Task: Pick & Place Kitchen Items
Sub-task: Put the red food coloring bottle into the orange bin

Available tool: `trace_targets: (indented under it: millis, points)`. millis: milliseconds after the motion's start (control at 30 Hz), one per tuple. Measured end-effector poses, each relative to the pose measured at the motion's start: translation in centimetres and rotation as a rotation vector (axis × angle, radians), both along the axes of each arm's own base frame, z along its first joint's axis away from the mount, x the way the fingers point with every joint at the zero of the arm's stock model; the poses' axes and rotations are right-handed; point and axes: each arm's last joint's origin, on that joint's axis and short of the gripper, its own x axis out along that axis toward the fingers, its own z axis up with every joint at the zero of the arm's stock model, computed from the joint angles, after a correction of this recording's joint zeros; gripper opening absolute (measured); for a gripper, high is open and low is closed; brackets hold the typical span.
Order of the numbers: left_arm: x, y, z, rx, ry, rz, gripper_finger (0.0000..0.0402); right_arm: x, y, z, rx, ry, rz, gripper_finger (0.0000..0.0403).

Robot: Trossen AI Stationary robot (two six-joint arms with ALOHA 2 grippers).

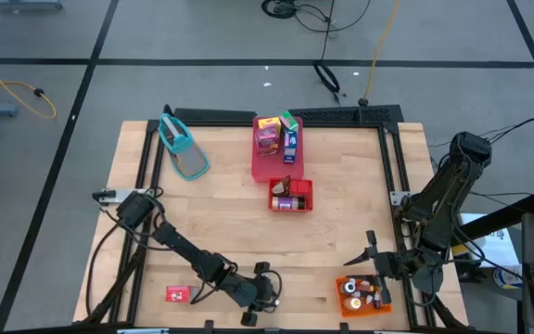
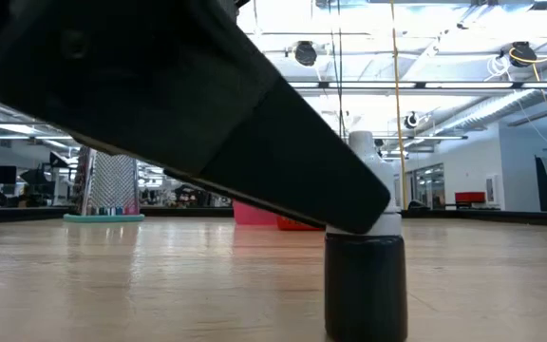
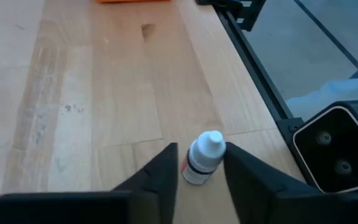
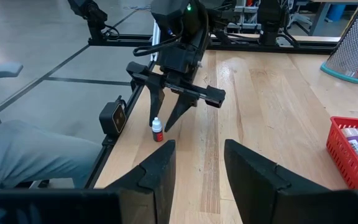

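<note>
I see one small bottle [image 3: 204, 160] at six o'clock on the table's [image 1: 221, 209] near edge, standing between the left claw's [image 3: 199, 171] two spread fingers, not pinched. The right claw [image 4: 197, 163] hovers spread and empty at four o'clock above one orange bin [image 1: 378, 305].

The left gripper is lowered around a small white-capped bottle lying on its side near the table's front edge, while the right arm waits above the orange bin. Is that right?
Not quite. The small white-capped bottle stands upright, not on its side; the right wrist view shows it. The left gripper does straddle it near the front edge, and the right gripper does wait above the orange bin.
</note>
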Motion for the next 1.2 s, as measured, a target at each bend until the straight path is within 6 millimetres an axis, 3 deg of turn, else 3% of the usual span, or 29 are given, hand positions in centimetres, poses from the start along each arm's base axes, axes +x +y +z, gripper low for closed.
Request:
trace_targets:
  millis: [200, 367, 933, 1200]
  points:
    - [0.01, -0.02, 0.02, -0.001, -0.001, -0.017, 0.0045, 0.0, 0.0, 0.0, 0.0, 0.0, 0.0, 0.0128]
    - [0.09, -0.1, 0.26, 0.006, -0.023, -0.034, 0.0002, 0.0, 0.0, 0.0, 0.0, 0.0, 0.0, 0.0128]
    - [0.23, 0.2, 0.19, 0.004, -0.021, 0.002, 0.0002, 0.0, -0.01, -0.03, 0.006, 0.002, -0.002, 0.0128]
    - [0.61, -0.01, 0.94, -0.037, -0.1, -0.002, 0.0016, 0.16, 0.29, -0.58, -0.012, 0.015, -0.005, 0.0128]
